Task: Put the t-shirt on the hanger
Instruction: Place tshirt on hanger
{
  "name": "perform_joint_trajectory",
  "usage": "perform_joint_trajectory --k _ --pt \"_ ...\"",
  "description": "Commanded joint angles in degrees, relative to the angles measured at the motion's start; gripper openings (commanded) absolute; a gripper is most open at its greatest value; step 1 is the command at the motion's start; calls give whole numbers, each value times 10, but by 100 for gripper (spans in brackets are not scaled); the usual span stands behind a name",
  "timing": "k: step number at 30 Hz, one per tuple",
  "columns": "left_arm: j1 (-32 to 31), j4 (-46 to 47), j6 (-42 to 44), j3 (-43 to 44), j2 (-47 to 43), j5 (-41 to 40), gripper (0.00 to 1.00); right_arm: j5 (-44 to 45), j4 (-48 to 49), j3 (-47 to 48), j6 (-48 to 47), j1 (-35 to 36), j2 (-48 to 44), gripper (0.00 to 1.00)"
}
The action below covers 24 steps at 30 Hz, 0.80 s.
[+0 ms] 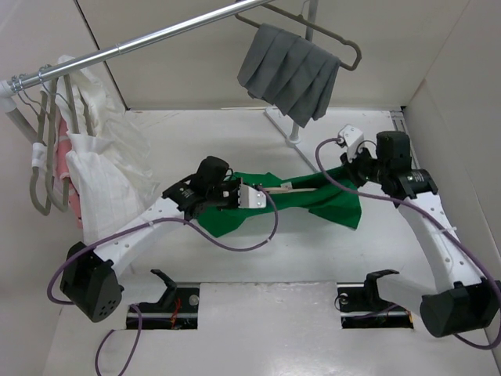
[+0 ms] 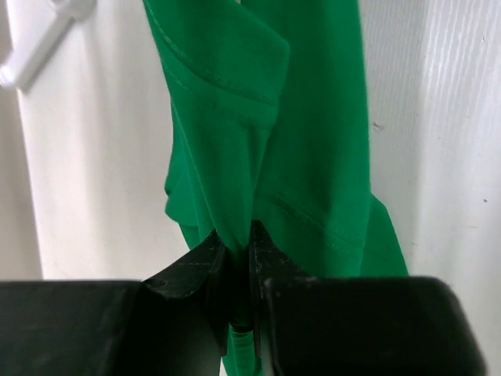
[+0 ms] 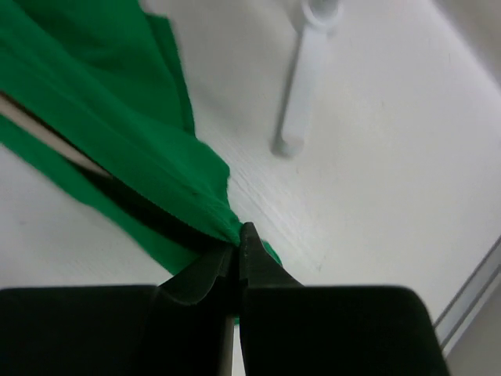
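Note:
The green t-shirt (image 1: 313, 200) hangs stretched between my two grippers above the table. The cream hanger (image 1: 293, 186) shows as a thin bar across the shirt's top edge; its hook is hidden. My left gripper (image 1: 233, 196) is shut on a fold of the shirt (image 2: 266, 141), the cloth pinched between its fingers (image 2: 205, 258). My right gripper (image 1: 352, 166) is shut on the shirt's other end (image 3: 117, 149), with cloth bunched at its fingertips (image 3: 250, 244). A pale strip of the hanger (image 3: 47, 133) shows inside the fabric in the right wrist view.
A metal rail (image 1: 149, 37) crosses the back, with white ribbed garments (image 1: 98, 168) and grey hangers (image 1: 43, 168) on its left end. A grey pleated cloth (image 1: 290, 72) hangs on a grey hanger at the back. The rack's white post (image 3: 301, 86) stands behind the shirt.

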Motion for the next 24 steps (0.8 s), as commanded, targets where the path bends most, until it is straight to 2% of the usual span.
perform_joint_trajectory --k 1,4,7,9,10,12,16,21,24 --pt "20 -100 -44 51 7 -1 0 4 111 -1 -23 91 -20 0" --pt "20 -119 -77 95 19 51 0 -108 149 -7 -23 140 -4 0" --pt "20 -130 -105 119 24 83 0 -134 120 -1 -34 146 29 17" --pt "20 -135 -111 126 24 98 0 -129 92 15 -62 146 47 44" --pt "20 -136 -111 126 24 104 0 -129 78 21 -72 146 47 62" --pt "20 -141 -117 126 24 115 0 -129 50 38 -98 146 53 80" --pt "20 -141 -117 120 24 129 0 -171 60 55 -115 167 36 84" --pt "40 -141 -123 120 24 158 0 -250 78 50 -121 182 36 77" --pt "46 -141 -130 120 24 173 0 -298 63 31 -151 189 66 69"
